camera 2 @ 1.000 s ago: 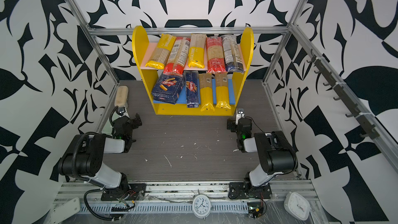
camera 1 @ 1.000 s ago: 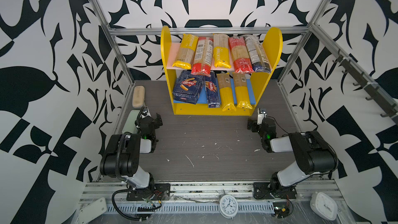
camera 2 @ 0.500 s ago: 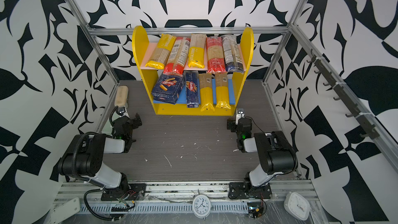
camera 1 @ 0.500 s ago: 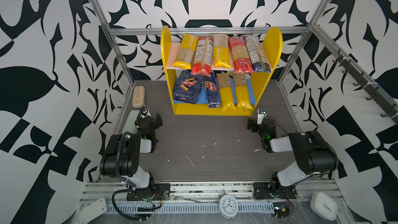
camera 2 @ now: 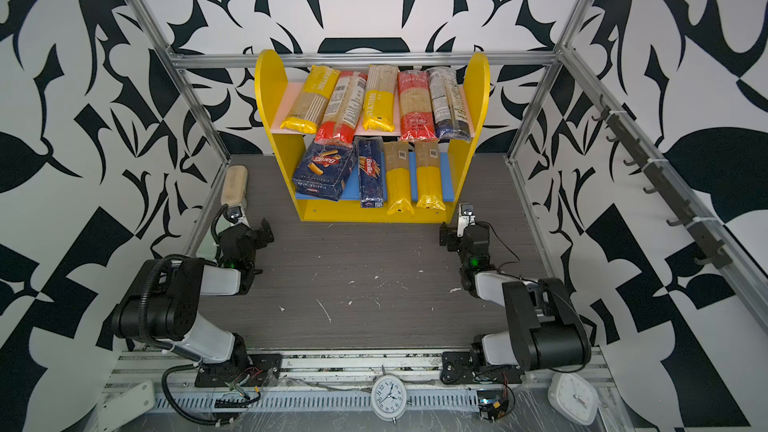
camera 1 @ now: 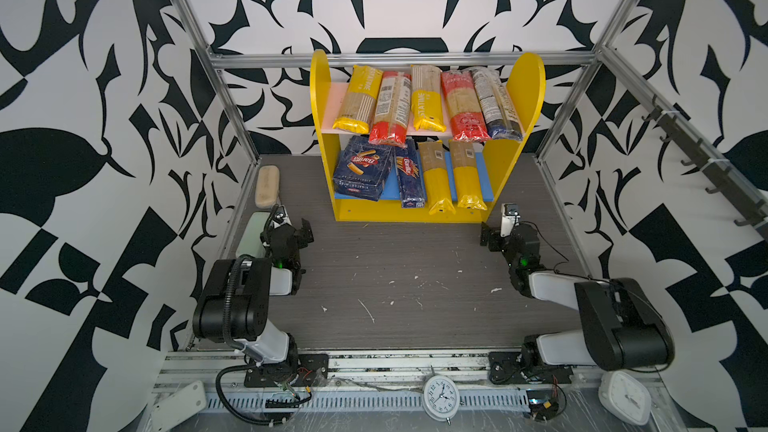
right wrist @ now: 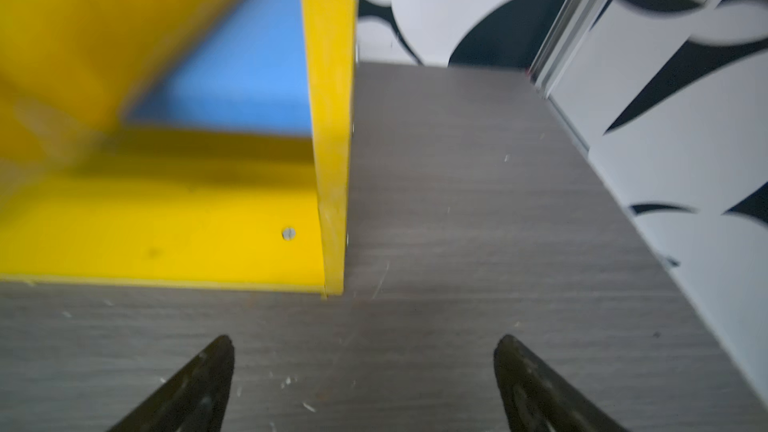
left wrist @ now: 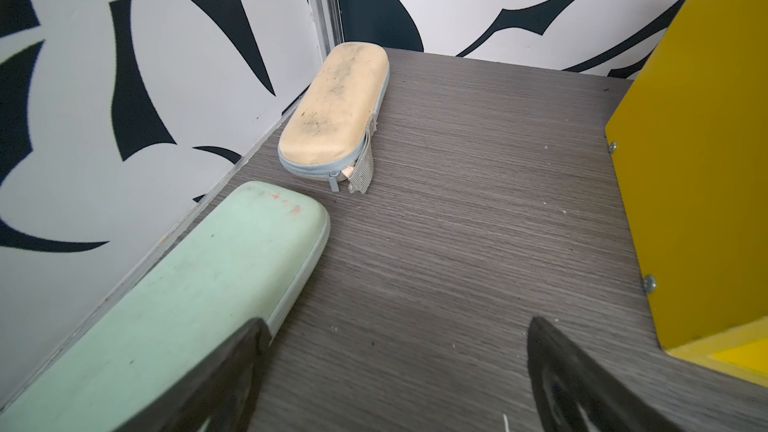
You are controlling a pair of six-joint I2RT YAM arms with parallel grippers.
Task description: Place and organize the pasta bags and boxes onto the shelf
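Note:
The yellow shelf [camera 1: 515,89] [camera 2: 270,89] stands at the back of the table. Several long bags [camera 1: 428,97] [camera 2: 378,97] lie side by side on its pink upper board. On the blue lower board lie the wide blue pasta box [camera 1: 363,168] [camera 2: 324,172], the narrow blue box [camera 1: 409,178] [camera 2: 370,174] and two yellow-ended bags [camera 1: 467,176] [camera 2: 428,178]. My left gripper [camera 1: 291,231] [camera 2: 249,231] [left wrist: 395,338] is open and empty, low at the left. My right gripper [camera 1: 505,234] [camera 2: 459,234] [right wrist: 363,351] is open and empty, just before the shelf's right front corner [right wrist: 328,118].
A beige zip case [camera 1: 267,187] [left wrist: 336,110] and a pale green case [camera 1: 251,228] [left wrist: 208,292] lie along the left wall, the green one beside my left fingers. Two clocks [camera 1: 440,398] [camera 1: 623,396] sit on the front rail. A hook rail [camera 1: 706,160] lines the right wall.

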